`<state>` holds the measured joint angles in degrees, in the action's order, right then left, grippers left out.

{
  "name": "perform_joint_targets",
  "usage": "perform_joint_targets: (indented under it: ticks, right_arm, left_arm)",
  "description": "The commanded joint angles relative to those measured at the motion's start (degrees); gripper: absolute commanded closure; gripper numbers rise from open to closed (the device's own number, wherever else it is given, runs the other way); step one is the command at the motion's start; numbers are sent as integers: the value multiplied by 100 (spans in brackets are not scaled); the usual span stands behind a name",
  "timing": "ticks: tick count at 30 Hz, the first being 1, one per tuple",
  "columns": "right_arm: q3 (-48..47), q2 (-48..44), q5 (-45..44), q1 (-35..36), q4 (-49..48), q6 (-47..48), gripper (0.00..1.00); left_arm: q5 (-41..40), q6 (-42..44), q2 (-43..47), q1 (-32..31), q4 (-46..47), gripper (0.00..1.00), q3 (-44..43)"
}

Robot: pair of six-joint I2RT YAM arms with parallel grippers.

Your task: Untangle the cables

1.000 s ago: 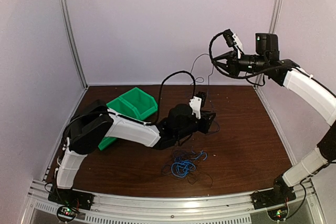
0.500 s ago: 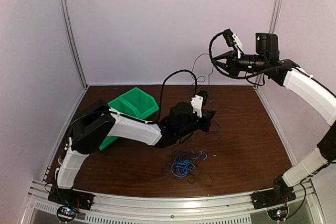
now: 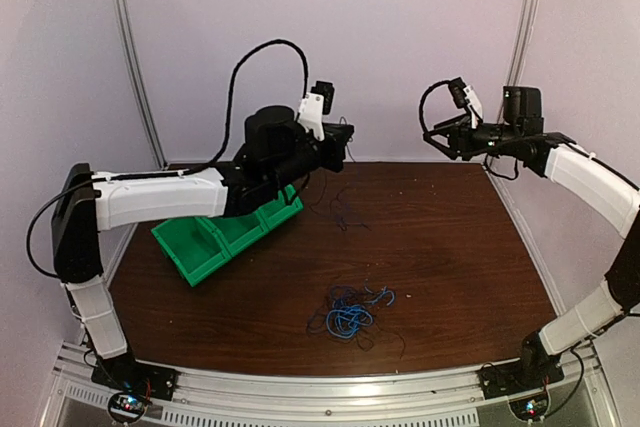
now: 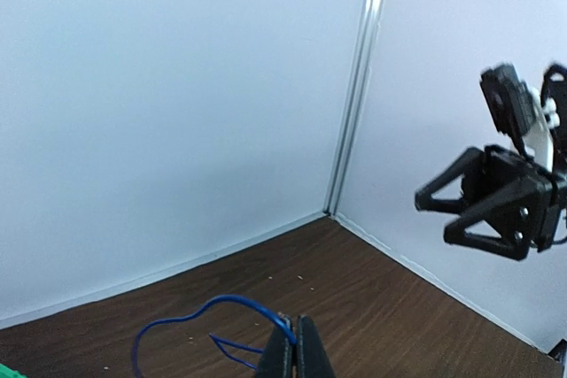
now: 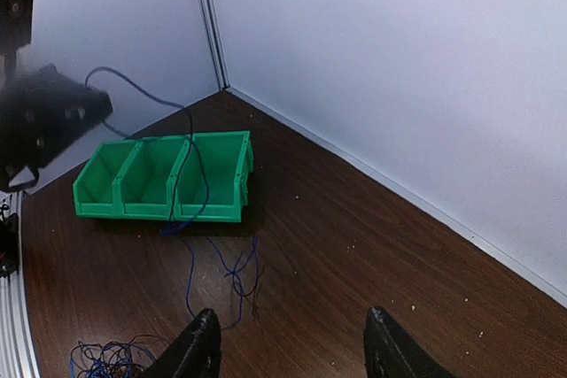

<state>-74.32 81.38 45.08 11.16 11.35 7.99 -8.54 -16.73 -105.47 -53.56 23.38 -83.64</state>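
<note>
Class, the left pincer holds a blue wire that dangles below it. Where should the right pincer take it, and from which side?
Probably the free stretch just below the left pincer, approached level from the right. There the blue wire hangs loose in open air, clear of the green bins and away from the pile.

Open tabletop right of cable heap; green bins at left

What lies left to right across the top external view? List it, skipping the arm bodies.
Green three-compartment plastic bin → loose tangle of thin blue and black cables → right arm's black two-finger gripper. Left gripper, pinching a thin blue cable, omitted: it is above the tangle.
</note>
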Motion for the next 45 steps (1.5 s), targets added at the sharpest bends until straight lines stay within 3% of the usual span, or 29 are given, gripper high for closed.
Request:
perform_joint_targets:
  ticks: [1,8,13,19,29,35,45]
  right_arm:
    - [534,-341,245,-67,-121,295,44]
    - [1979,-561,697,-246,-824,422,45]
    - [2423,-436,574,-276,-977,842,46]
    - [2411,-174,633,-281,-858,1039,47]
    - [2449,-158,526,-283,-827,1193,47]
    - [2458,-120,502,-281,-819,1237,47]
    - [2458,-88,540,-281,-797,1233,47]
  left_arm:
    - [-94,525,469,180,-958,100,-118]
    - [-628,1055,1292,242,-1727,100,-157]
    - [-862,1258,1807,289,-2074,100,-268]
    - [-1123,1432,2238,294,-2679,100,-686]
    - [-2004,1513,3185,295,-3259,100,-464]
    - [-2397,1610,3538,374,-3753,100,-197]
    - [-2081,1247,4228,1027,-3723,100,947]
